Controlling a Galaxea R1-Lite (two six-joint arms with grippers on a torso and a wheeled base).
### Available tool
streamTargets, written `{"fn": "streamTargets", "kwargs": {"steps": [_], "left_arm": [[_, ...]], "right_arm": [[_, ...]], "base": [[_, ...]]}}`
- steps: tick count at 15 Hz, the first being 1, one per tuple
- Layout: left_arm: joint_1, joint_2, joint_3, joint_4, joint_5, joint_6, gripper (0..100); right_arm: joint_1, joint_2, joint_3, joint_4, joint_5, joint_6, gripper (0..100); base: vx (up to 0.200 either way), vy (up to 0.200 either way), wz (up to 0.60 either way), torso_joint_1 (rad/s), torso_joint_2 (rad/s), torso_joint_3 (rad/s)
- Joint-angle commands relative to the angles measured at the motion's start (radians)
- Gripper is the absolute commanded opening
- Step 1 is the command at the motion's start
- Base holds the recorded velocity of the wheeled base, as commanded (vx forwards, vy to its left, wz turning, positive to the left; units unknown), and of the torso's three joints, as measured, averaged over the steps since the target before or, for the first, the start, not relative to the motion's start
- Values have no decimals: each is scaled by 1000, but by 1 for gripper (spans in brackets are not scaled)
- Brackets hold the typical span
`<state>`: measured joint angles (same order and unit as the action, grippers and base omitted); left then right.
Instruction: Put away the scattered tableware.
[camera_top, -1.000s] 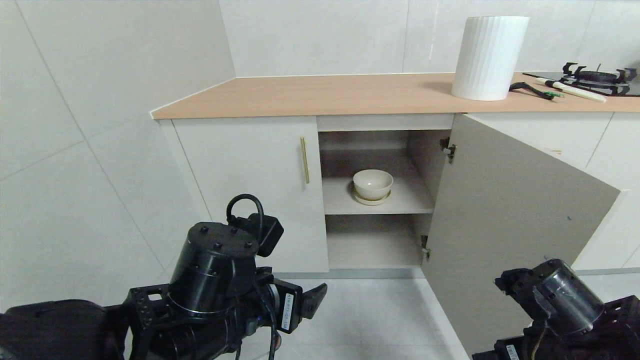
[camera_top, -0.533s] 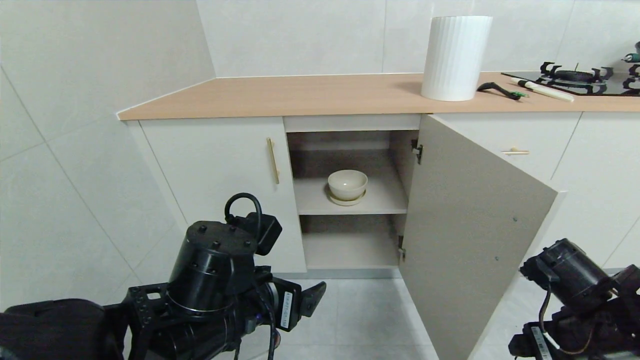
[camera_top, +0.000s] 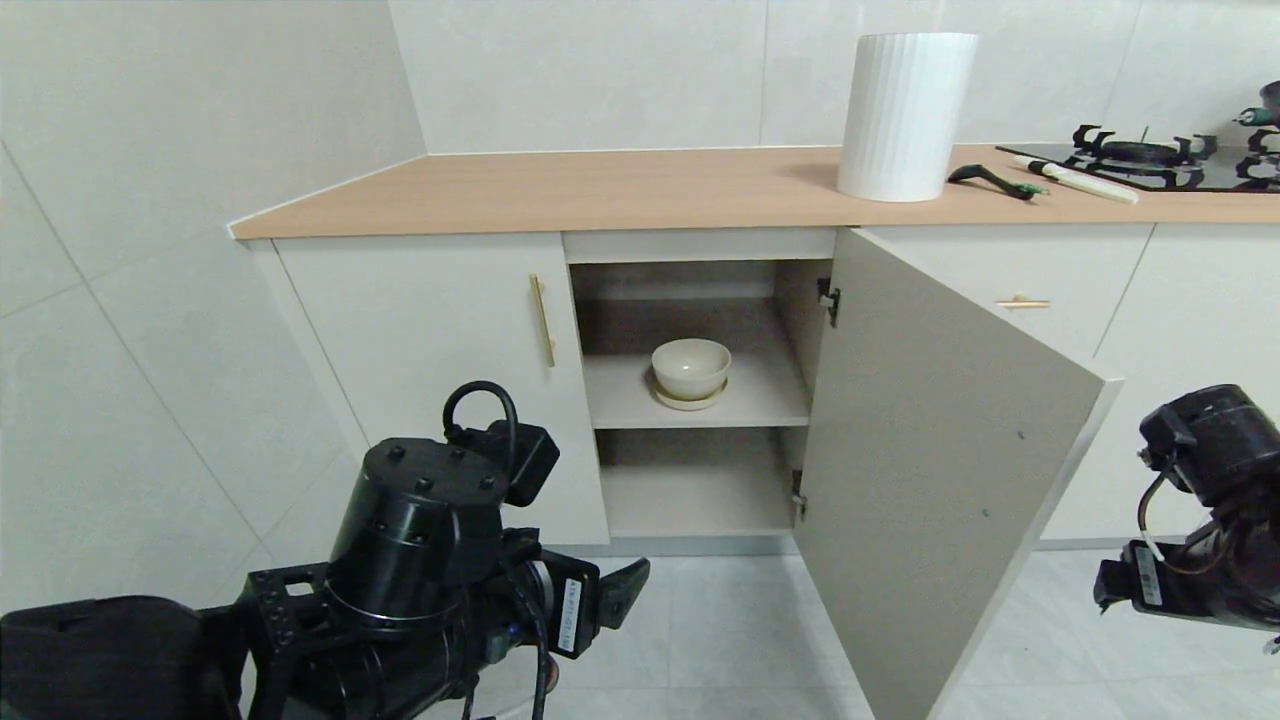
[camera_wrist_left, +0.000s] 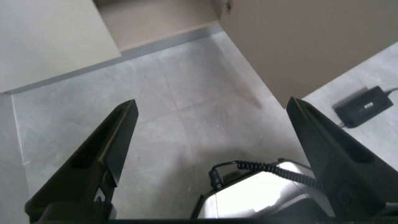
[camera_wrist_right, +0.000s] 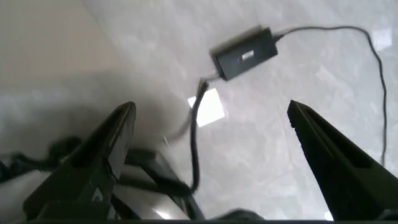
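Vs. earlier frames: whole head view was shifted, so camera taken as moved, not the cabinet. R arm (camera_top: 1208, 452) was seen raised and carried out toward the right edge. L arm (camera_top: 425, 540) was held as before. Bowl (camera_top: 690, 366) was left unmoved on its plate (camera_top: 688, 403).

Bowl was found upright, mouth up, nested on the plate on the upper shelf (camera_top: 760, 400) of the open cabinet, toward the shelf's front. Round, so no long axis. Cabinet door (camera_top: 940, 470) was swung wide open.

On the countertop (camera_top: 560, 190): white ribbed cylinder (camera_top: 906, 115) upright; just beside it a black-handled utensil (camera_top: 988, 180) laid flat, long axis roughly along the counter; a pale stick-like utensil (camera_top: 1078, 180) laid slanted at the gas hob (camera_top: 1140, 152).

L gripper (camera_wrist_left: 211, 162): fingers spread wide, nothing held, floor tiles below. R gripper (camera_wrist_right: 211, 155): fingers likewise spread wide, nothing held, above a black power adapter (camera_wrist_right: 245, 53) on the floor.
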<state>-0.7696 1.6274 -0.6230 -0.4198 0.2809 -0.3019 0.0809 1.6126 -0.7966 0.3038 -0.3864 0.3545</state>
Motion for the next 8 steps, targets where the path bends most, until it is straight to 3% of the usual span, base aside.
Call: {"fn": "streamTargets", "kwargs": {"steps": [1, 8], "left_arm": [[0, -1, 0, -1, 0, 0, 100], [0, 0, 0, -1, 0, 0, 100]], "right_arm": [[-35, 4, -12, -68, 17, 6, 100], [-35, -33, -12, -204, 178, 90, 100]], "base": [[0, 0, 0, 0, 0, 0], [0, 0, 0, 0, 0, 0]]}}
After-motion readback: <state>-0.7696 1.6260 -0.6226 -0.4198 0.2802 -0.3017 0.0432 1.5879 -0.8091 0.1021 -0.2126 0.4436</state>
